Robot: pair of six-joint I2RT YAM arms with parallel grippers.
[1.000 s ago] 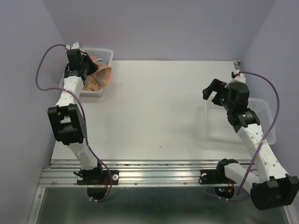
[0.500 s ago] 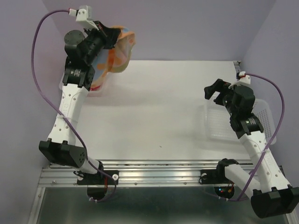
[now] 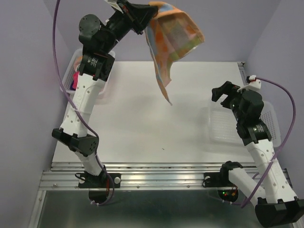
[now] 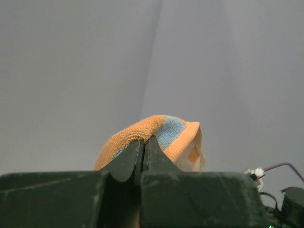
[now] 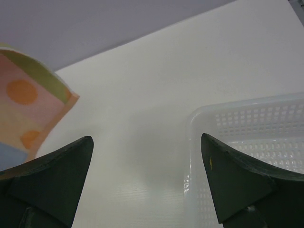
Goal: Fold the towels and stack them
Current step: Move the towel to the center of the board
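Orange towel [image 3: 174,38] is airborne, hanging by one edge above the far middle of the table [image 3: 156,128]; its lowest corner dangles free and I can't see it touching the surface. Left gripper [image 3: 142,10] is clamped on the towel's top edge. In the wrist view the fingers [image 4: 124,164] are pressed together with cloth bunched over them. Right gripper [image 3: 224,91] hovers spread wide and holds nothing, near the right basket [image 3: 268,121] and well apart from the towel. Pink towel [image 3: 74,81] sits in the left basket [image 3: 75,61]; the other two are partly visible.

Step, as I read it: first towel is out of the basket and headed to the table for folding; nothing is folded or stacked yet.

Next move needs:
- lower it onto open table so it lands flat
- likely have the right gripper catch the free corner to spread it

Risk: on a one-edge hold it may land crumpled
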